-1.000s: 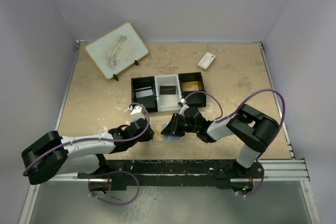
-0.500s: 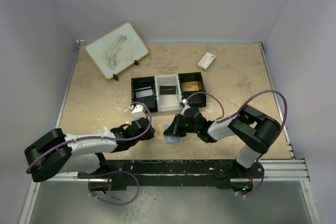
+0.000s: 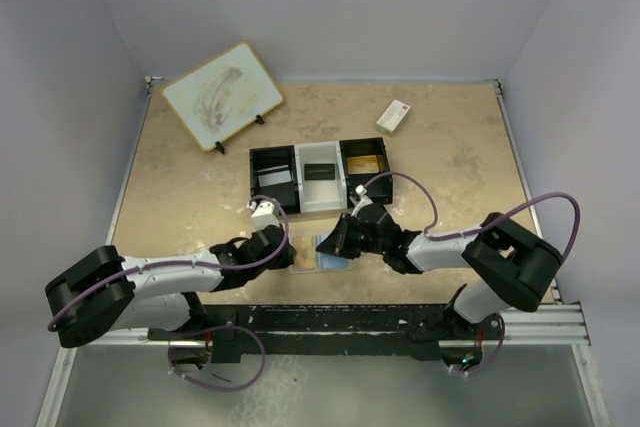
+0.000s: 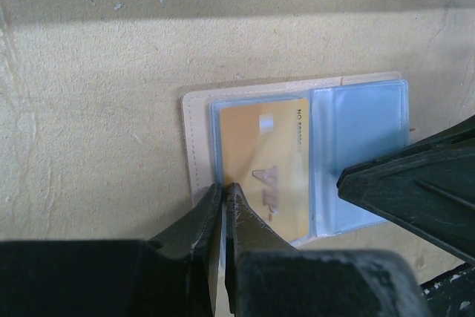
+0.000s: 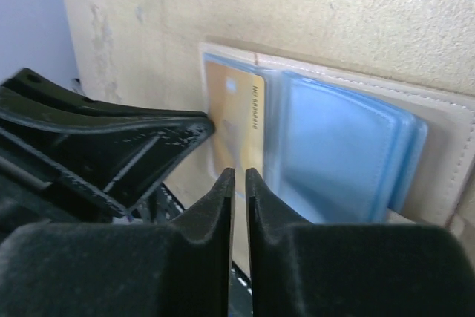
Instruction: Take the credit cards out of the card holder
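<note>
Card holder (image 4: 364, 139) lies open and flat on the table (image 4: 96, 109), right between both arms. Left gripper (image 4: 224, 187) is pinched together at its near edge, and right gripper (image 5: 239, 176) is clamped too, over the fold. Can't tell if either actually has anything. Gold card (image 4: 263, 161) looks light, stiff and slick, so probably best to nip a short edge while the floppy holder stays pinned.

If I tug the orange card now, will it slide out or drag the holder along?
The orange card looks flat and stiff, so it should probably slide, not bend. The card holder looks thin and light, lying open, so it may well drag along the table unless pinned.
</note>
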